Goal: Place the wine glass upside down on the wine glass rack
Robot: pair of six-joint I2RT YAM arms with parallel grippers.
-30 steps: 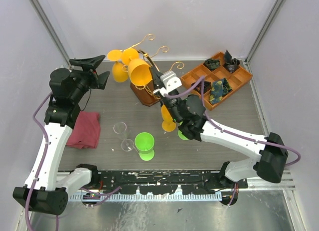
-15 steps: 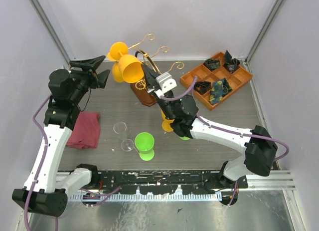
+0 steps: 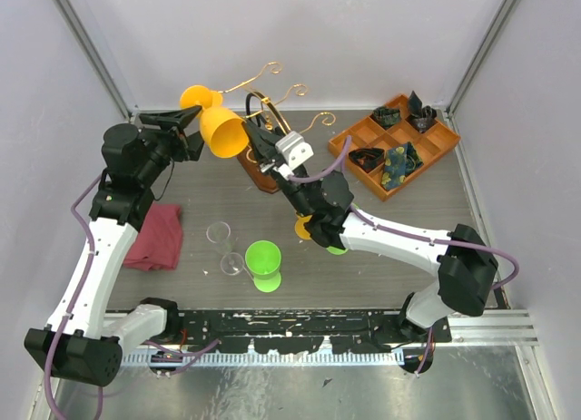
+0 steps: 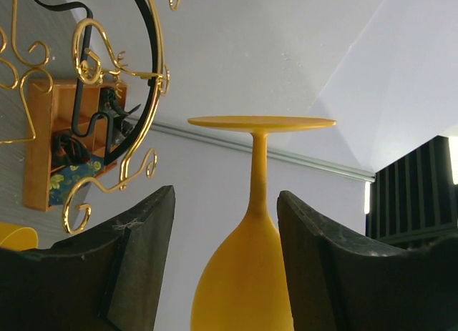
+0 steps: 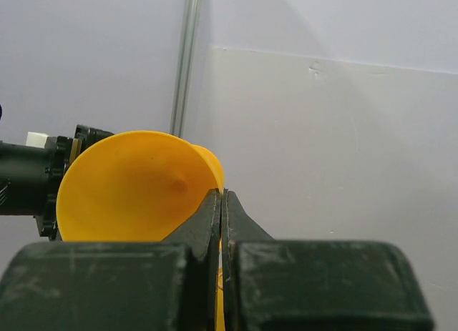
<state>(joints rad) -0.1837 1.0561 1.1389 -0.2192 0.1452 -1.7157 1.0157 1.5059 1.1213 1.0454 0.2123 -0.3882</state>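
A yellow wine glass (image 3: 221,131) is held on its side in the air, its foot (image 3: 192,97) pointing left. My right gripper (image 3: 258,137) is shut on its rim; the right wrist view shows the thin rim pinched between the tips (image 5: 222,199), with the open bowl (image 5: 132,191) to the left. My left gripper (image 3: 193,130) is open, with one finger on each side of the glass's bowl (image 4: 243,288); the stem and foot (image 4: 261,121) stick out past the fingers (image 4: 136,252). The wine glass rack (image 3: 270,93), of gold wire on a brown base (image 3: 263,177), stands just behind and to the right of the glass; its scrolls and dark hoop also show in the left wrist view (image 4: 147,73).
A second yellow glass (image 3: 306,226) and a green one (image 3: 337,249) sit under my right arm. A green glass (image 3: 263,259) and two clear glasses (image 3: 219,232) stand mid-table. A red cloth (image 3: 154,237) lies at the left. An orange compartment tray (image 3: 427,148) is at the back right.
My right gripper carried the yellow glass left and up, away from the rack. My left gripper barely moved, and its open fingers now bracket the glass's bowl.
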